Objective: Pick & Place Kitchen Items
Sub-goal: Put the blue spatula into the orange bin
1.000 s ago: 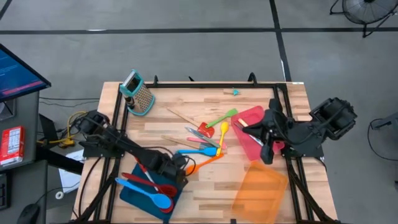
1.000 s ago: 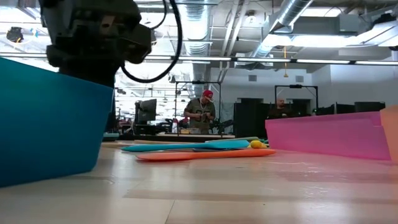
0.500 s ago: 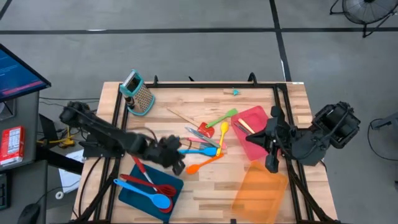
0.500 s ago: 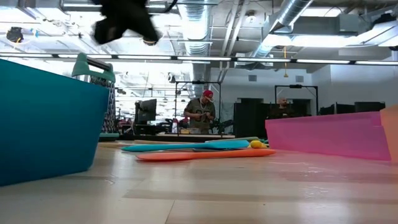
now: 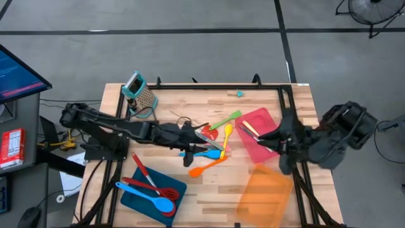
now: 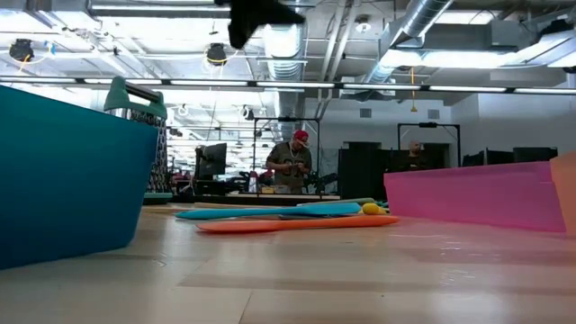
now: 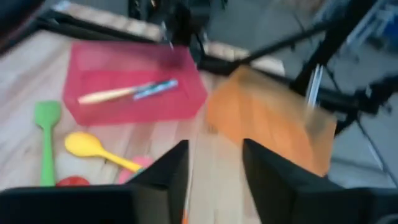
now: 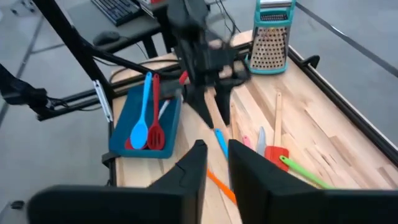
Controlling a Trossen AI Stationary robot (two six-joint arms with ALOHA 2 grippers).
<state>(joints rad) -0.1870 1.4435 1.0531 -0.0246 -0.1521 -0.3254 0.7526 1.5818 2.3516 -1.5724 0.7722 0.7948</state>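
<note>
A pile of slim utensils lies at the table's middle: a green spatula (image 5: 231, 118), a yellow spoon (image 5: 228, 133), a red spatula (image 5: 207, 133), blue spoons (image 5: 202, 154) and an orange spoon (image 5: 205, 166). My left gripper (image 5: 188, 157) hangs open above the pile's left side, holding nothing; its wrist view shows the open left gripper (image 7: 214, 149). The blue tray (image 5: 136, 196) holds a blue spoon (image 5: 152, 199) and red utensils (image 5: 149, 183). My right gripper (image 5: 269, 142) is open and empty at the red tray's right edge. The red tray (image 5: 259, 120) holds a wooden-handled utensil (image 7: 124, 93).
A metal box grater (image 5: 140, 95) with a teal handle stands at the far left corner. An orange tray (image 5: 266, 190) sits near the right, close to the near edge. A thin wooden stick (image 5: 183, 120) lies left of the pile. A black frame rail (image 5: 209, 85) edges the table.
My left gripper has risen from just over the blue tray and swung toward the table's right and far side, and it now hangs above the middle pile. My right arm has drawn back a little toward the right edge.
</note>
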